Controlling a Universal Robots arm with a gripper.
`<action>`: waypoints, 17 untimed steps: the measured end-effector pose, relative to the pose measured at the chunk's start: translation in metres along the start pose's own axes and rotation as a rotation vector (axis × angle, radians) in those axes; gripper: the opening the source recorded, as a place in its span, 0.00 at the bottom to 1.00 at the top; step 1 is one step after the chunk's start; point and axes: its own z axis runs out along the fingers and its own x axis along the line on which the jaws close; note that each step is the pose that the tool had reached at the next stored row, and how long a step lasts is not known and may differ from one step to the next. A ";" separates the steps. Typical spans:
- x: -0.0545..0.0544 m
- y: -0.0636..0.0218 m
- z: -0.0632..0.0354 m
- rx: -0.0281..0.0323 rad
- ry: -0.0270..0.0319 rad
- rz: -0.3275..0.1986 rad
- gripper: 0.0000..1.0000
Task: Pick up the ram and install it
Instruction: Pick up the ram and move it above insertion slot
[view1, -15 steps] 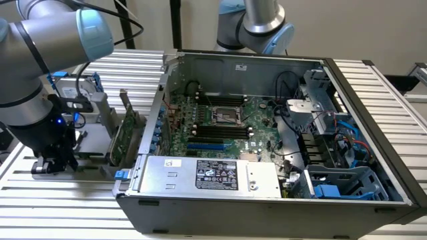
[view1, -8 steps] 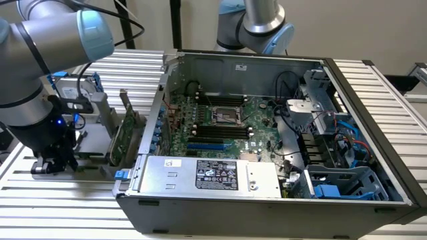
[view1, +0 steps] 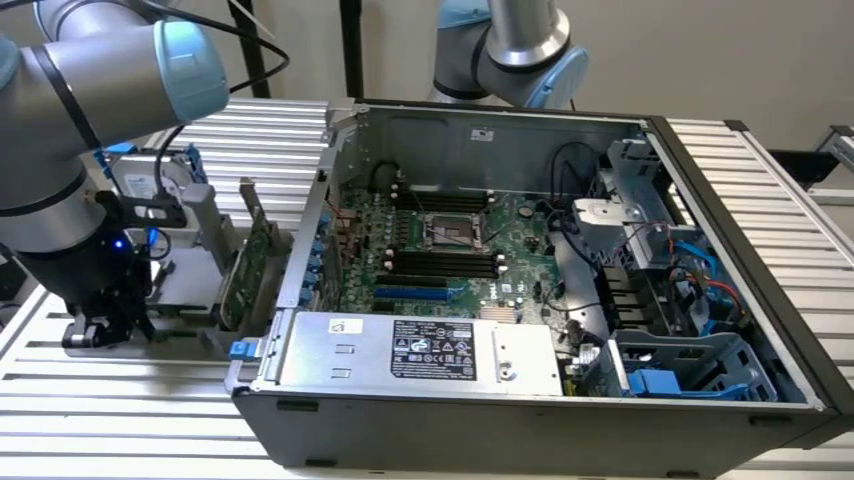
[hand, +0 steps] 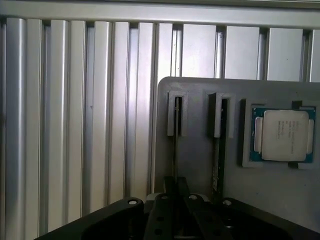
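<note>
The ram (hand: 176, 145), thin and edge-on, stands slotted in a grey holder (hand: 200, 165) beside a processor (hand: 283, 135); whether the pincer (hand: 176, 189) grips it, I cannot tell.

- The counter (view1: 120, 400) is a ribbed metal top — long silver slats laid side by side with dark grooves between them.
- An open grey computer case (view1: 534, 425) lies on its side on the slats, open face up, taking up the middle and the exterior view's right.
- 1 flat grey holder plate (hand: 235, 185), with 2 narrow slots and 1 square recess, rests on the slats just beside the case, at the exterior view's left.
</note>
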 end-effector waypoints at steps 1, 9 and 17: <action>0.000 0.0000 0.0000 0.0000 0.0000 0.000 0.00; 0.000 0.0000 0.0001 -0.0010 -0.0011 0.047 0.00; 0.000 0.0000 -0.0001 -0.0010 -0.0013 0.050 0.00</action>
